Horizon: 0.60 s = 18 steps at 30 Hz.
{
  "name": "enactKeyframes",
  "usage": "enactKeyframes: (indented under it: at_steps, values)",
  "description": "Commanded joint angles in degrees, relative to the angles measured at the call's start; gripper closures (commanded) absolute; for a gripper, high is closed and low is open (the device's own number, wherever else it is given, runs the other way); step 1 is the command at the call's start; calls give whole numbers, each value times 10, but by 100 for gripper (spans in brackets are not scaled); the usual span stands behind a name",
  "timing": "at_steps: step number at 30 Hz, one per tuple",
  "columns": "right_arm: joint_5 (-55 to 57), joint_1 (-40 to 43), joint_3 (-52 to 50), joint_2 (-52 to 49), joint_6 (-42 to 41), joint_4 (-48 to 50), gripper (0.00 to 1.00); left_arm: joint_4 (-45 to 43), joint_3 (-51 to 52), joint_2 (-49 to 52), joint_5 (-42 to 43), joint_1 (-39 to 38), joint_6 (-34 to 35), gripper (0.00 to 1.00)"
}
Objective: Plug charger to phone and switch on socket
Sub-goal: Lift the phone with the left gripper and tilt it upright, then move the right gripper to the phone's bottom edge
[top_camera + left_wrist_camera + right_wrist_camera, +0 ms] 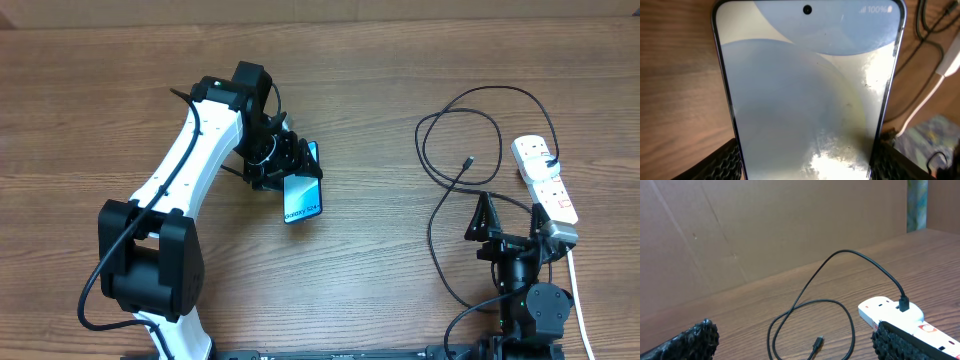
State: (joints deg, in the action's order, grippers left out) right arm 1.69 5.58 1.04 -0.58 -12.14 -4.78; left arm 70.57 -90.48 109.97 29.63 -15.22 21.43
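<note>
My left gripper (pixel 298 165) is shut on the phone (pixel 303 198) and holds it by the sides near its middle, left of the table's centre. The phone's light blue screen fills the left wrist view (pixel 805 90), between the two fingers (pixel 807 167). The black charger cable (pixel 470 120) lies in loops at the right, with its free plug tip (pixel 469 160) on the table. Its other end is plugged into the white socket strip (pixel 545 178). My right gripper (pixel 512 222) is open and empty, just in front of the cable. The plug tip (pixel 818 342) lies ahead of its fingers (pixel 795 347), with the strip (pixel 890 312) at the right.
The strip's red-marked switch end (pixel 566 207) lies close to my right gripper, and its white cord (pixel 576 290) runs to the front edge. A brown cardboard wall (pixel 765 230) stands behind the wooden table (pixel 380 280).
</note>
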Motion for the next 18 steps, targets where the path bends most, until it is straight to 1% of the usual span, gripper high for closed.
enactKeyframes:
  at_steps: [1, 4, 6, 8, 10, 14, 15, 16, 18]
  values:
    - [0, 1, -6, 4, 3, 3, 0, -10, -16, 3, -33, 3, 23, 41]
    - [4, 1, -6, 4, 1, 22, 0, -24, -16, 3, -47, 3, 40, 42]
    - [-46, 1, -6, 4, -30, 25, 0, -34, -16, 3, -47, 3, 44, 42]
    - [-104, 1, -6, 4, -89, 23, 0, -42, -16, 3, -47, 3, 48, 42]
    - [-184, 1, -6, 4, -171, 13, 0, -48, -16, 3, -47, 3, 56, 41]
    - [-438, 1, -6, 2, -405, 14, 0, -55, -16, 3, -45, 3, 73, 42]
    - [-502, 1, -6, 2, -444, 11, 0, -55, -16, 3, -45, 3, 76, 41]
    - [-528, 1, -6, 2, -449, 7, 0, -55, -16, 3, -45, 3, 80, 41]
    - [-545, 1, -6, 2, -449, 1, 0, -55, -16, 3, -45, 3, 92, 42]
